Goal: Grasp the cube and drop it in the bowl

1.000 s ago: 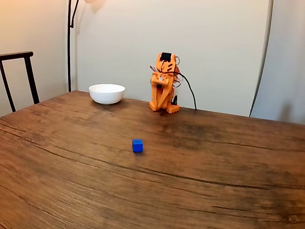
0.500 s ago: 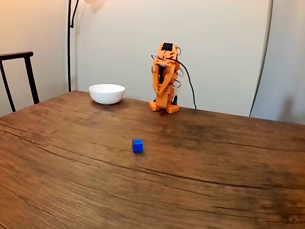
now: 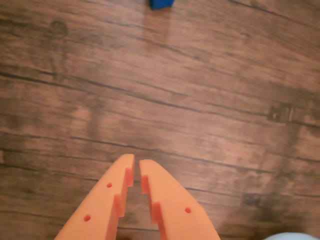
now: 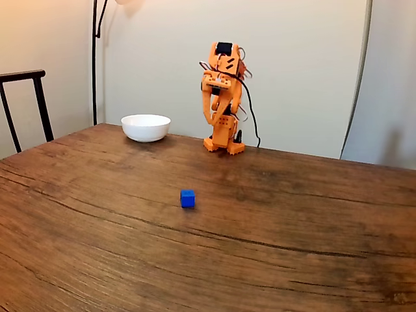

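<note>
- Hand (image 3: 136, 167), wrist view: two orange fingers (image 3: 107, 200) enter from the bottom edge, tips nearly touching with only a thin slit between them; clenched, holding nothing.
- Bare wood grain of the bench (image 3: 210, 100) lies under and ahead of the fingertips, with nothing on it up to the cube.
- Cube (image 3: 161, 4), wrist view: blue, cut off by the top edge, slightly right of the line of the fingertips and well apart from them.
- A pale blurred patch sits at the bottom right corner of the wrist view; cannot tell what it is.
- Fixed view: orange arm (image 4: 221, 97) stands folded and upright at the far edge of the bench, close to the wall (image 4: 305, 65), with a dark cable trailing down its right side.
- Cube (image 4: 188, 198), fixed view: flat on the bench, near the middle, well in front of the arm's base, open wood on all sides.
- Bowl (image 4: 145, 127): white, upright, near the far edge, left of the arm's base and apart from it; well apart from the cube.
- Bench (image 4: 312, 221) runs wide to the right and toward the camera, uncluttered.
- Left margin: dark chair back (image 4: 26, 97) beyond the bench edge; a thin black lamp pole (image 4: 95, 65) stands behind the bowl.
</note>
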Robot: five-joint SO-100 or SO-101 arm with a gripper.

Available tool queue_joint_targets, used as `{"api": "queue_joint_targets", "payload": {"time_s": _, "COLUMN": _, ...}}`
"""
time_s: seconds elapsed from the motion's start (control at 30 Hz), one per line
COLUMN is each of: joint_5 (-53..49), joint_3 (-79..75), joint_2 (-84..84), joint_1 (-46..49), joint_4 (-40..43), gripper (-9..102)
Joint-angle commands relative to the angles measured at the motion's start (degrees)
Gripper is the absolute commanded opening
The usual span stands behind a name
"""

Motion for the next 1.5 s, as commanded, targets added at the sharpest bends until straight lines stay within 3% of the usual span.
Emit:
{"api": "queue_joint_targets", "payload": {"time_s": 0.0, "joint_5": 1.8, "joint_3": -8.9, "joint_2": -7.8, "joint_1": 0.3, "joint_4": -0.6, "gripper": 0}}
{"api": "queue_joint_targets", "payload": {"time_s": 0.4, "joint_5": 5.2, "joint_3": -27.3, "joint_2": -31.3, "joint_1": 0.3, "joint_4": -0.7, "gripper": 1}}
{"api": "queue_joint_targets", "payload": {"time_s": 0.6, "joint_5": 7.1, "joint_3": -34.5, "joint_2": -41.6, "joint_1": 0.1, "joint_4": -0.5, "gripper": 20}}
{"api": "queue_joint_targets", "payload": {"time_s": 0.7, "joint_5": 7.9, "joint_3": -37.6, "joint_2": -45.9, "joint_1": 0.0, "joint_4": -0.7, "gripper": 25}}
{"api": "queue_joint_targets", "payload": {"time_s": 1.07, "joint_5": 10.6, "joint_3": -49.7, "joint_2": -62.1, "joint_1": -0.6, "joint_4": -0.7, "gripper": 31}}
{"api": "queue_joint_targets", "payload": {"time_s": 1.47, "joint_5": 10.7, "joint_3": -58.3, "joint_2": -74.6, "joint_1": -3.2, "joint_4": -0.7, "gripper": 31}}
